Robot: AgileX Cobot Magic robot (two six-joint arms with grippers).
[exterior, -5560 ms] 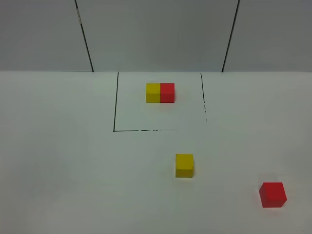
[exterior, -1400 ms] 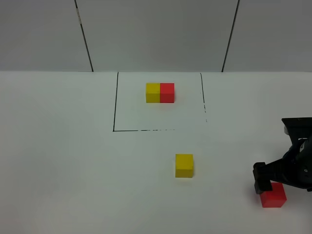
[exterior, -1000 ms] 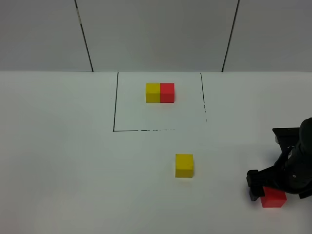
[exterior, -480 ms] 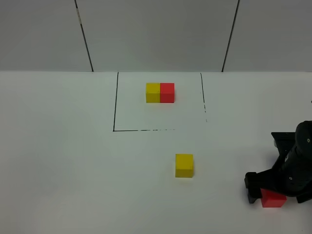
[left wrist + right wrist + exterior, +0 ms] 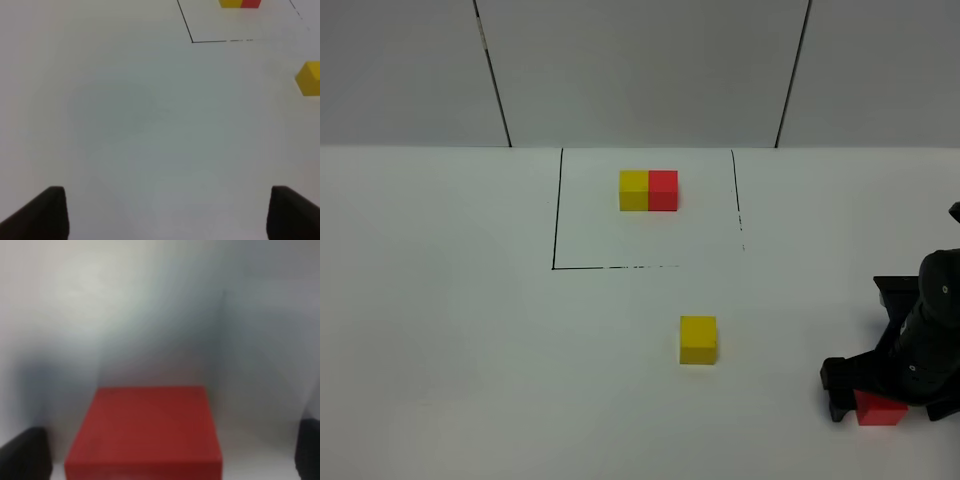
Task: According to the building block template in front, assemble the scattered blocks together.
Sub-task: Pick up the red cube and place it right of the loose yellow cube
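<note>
— Right gripper (image 5: pixel 876 398): how is it set?
— It is placed low around the red cube (image 5: pixel 882 412) at the near right of the table (image 5: pixel 440 330). The jaws are spread wide to either side. Gaps are seen between them and the cube in the wrist view, so nothing is judged to be held.
— And the left gripper (image 5: pixel 165 215)?
— It is spread wide over bare table, with nothing between its fingers.
— What is judged done?
— Nothing is joined yet. The yellow cube (image 5: pixel 698 339) is found just outside the black-lined rectangle (image 5: pixel 556 220), well apart from the red one. The building block template (image 5: pixel 648 190) is to be matched, so gripping, carrying and butting flush are all left.
— What is hidden?
— One finger is masked by the arm in the high view. The red cube is blurred and cut off in the wrist view, so light contact cannot be ruled out.
</note>
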